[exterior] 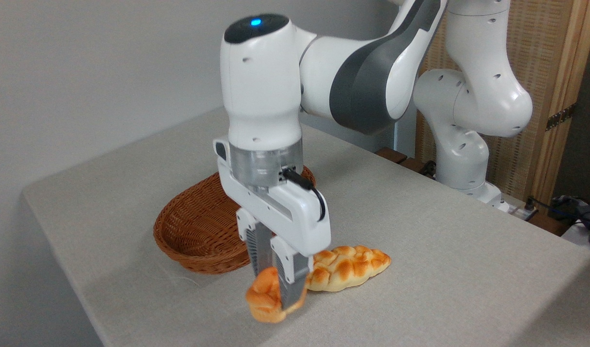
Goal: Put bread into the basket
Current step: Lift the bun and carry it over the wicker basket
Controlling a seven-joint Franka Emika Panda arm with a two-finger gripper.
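Now grasp step: bread (pixel 265 300) clamped between fingers of gripper (pixel 277 284), low by braided loaf (pixel 348 268). Next judged: lift, carry back-left over basket (pixel 198 231), release.

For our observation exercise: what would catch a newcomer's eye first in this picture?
The big white robot arm fills the middle, reaching down to the table. At the front edge its gripper is clamped on a small orange-brown bun. Just behind on the left sits a brown wicker basket, and a pale braided loaf lies to the right.
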